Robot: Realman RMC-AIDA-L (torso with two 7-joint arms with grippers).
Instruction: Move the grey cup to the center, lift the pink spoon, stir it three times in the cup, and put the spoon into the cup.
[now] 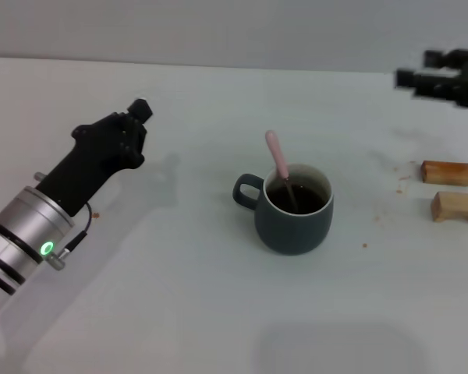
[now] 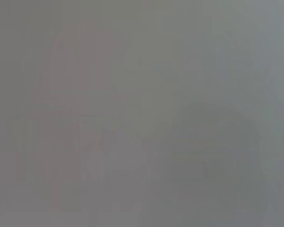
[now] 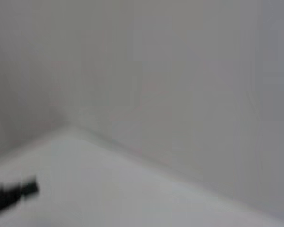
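Note:
The grey cup [image 1: 294, 209] stands near the middle of the white table [image 1: 179, 296], its handle toward my left, with dark liquid inside. The pink spoon [image 1: 278, 158] rests in the cup; its bowl is sunk in the liquid and its pink handle leans out over the rim on the handle side. My left gripper [image 1: 137, 117] hangs above the table well to the left of the cup, holding nothing. At the far right, my right gripper [image 1: 421, 72] is raised behind the cup, open and empty. My left wrist view shows only blurred grey surface.
Two small wooden blocks [image 1: 447, 173] [image 1: 457, 206] lie on the table at the right, below my right gripper. A few crumbs dot the table near them. The grey wall [image 1: 218, 31] runs along the table's far edge.

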